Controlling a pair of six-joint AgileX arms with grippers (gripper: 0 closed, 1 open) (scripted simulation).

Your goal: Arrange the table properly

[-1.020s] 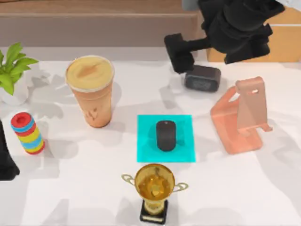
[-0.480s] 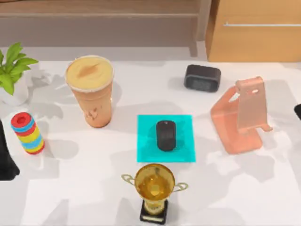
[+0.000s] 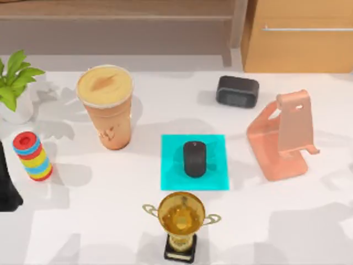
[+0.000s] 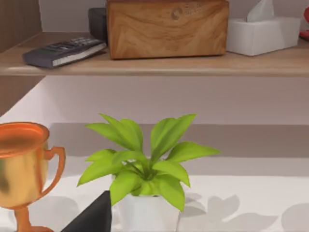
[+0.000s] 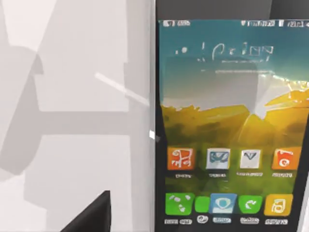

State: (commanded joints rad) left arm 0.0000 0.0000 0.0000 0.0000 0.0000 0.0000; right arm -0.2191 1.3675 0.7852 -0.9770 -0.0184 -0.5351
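Observation:
The white table (image 3: 83, 221) carries a cyan mat (image 3: 215, 149) with a black mouse (image 3: 194, 158) lying on it. A salmon phone stand (image 3: 284, 138) stands empty to the mat's right. In the right wrist view a phone (image 5: 227, 125) with a lit screen lies flat on the table (image 5: 72, 96), close below my right gripper (image 5: 91, 215), of which a dark tip shows. My left arm (image 3: 6, 187) rests at the table's left edge. A dark tip of the left gripper (image 4: 94, 217) shows in the left wrist view, facing the plant (image 4: 145, 164).
A potted plant (image 3: 15, 83), an orange cup (image 3: 107, 105) and a stack of coloured rings (image 3: 33, 156) stand at the left. A gold trophy (image 3: 181, 221) is at the front, a black clock (image 3: 237, 91) at the back. A wooden cabinet (image 3: 300, 47) and shelf (image 4: 154, 63) lie behind.
My right arm, a second ago over the black clock at the back right, has swung out past the table's right edge. The objects on the table and the left arm have not moved.

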